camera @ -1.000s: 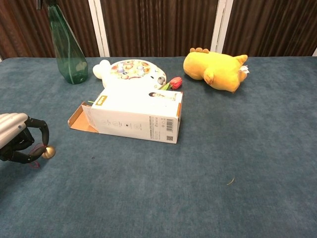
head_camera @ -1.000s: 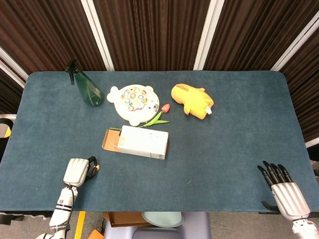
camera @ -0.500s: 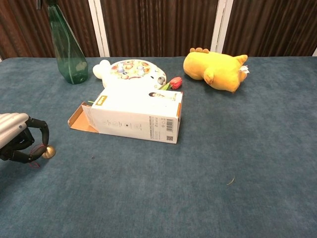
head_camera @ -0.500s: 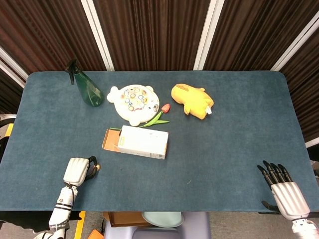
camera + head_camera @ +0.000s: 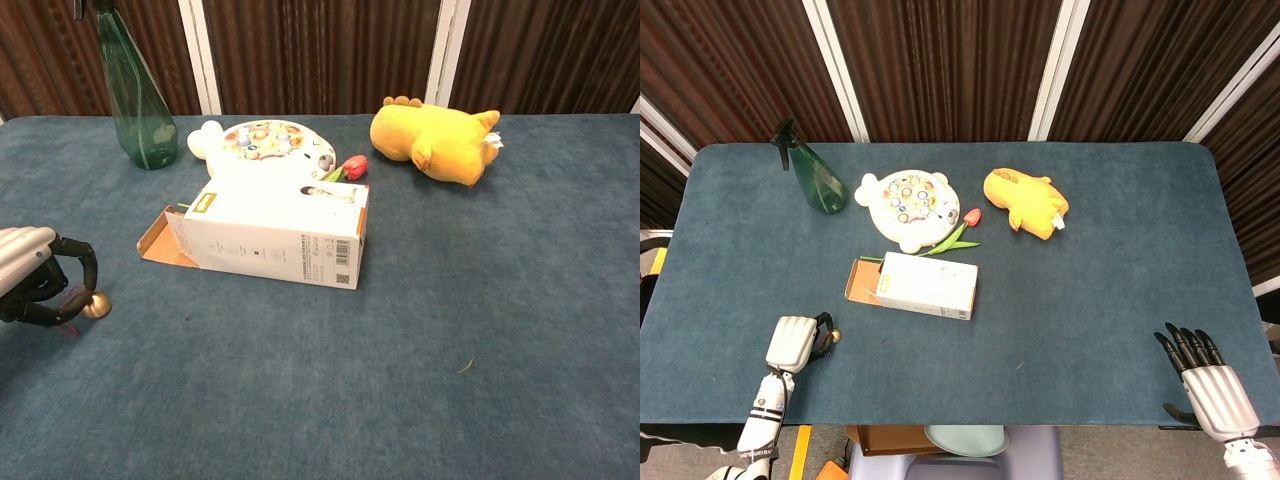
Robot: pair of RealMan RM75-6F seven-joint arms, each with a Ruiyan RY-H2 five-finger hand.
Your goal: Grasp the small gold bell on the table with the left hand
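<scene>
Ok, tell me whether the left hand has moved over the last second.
Yes, slightly. The left hand has drawn back toward the near-left table edge, away from the white carton, its fingers pinching the small gold bell, which has barely shifted.

Left robot hand: ribbed silver-grey metal back plate, black jointed fingers. Its slim white forearm carries dark bands and small black markings near the wrist. Right robot hand: same ribbed silver-grey back shell, glossy black fingers, a black thumb at the side, and a white wrist segment at the frame's lower edge.
</scene>
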